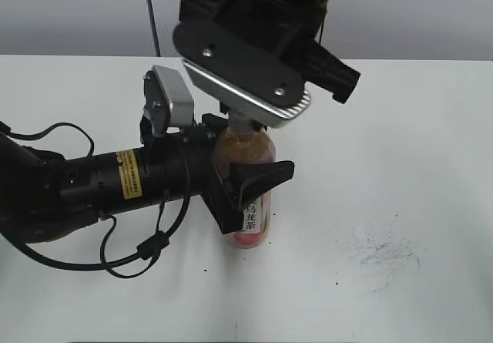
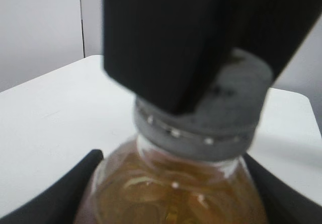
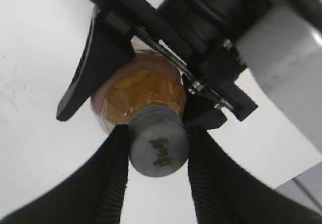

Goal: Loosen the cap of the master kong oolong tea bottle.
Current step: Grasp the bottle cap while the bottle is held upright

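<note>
The master kong oolong tea bottle stands upright on the white table, amber tea and pink label showing. My left gripper is shut on its body from the left; its black fingers flank the bottle's shoulder in the left wrist view. My right gripper comes down from above and is shut on the grey cap, its ribbed black fingers pressing both sides. The cap's dark mark shows on top. The cap also shows in the left wrist view, partly covered by the right fingers.
The white table spreads all round the bottle. A grey scuff mark lies at the front right. A black cable hangs at the back left. The left arm's cables loop over the front left.
</note>
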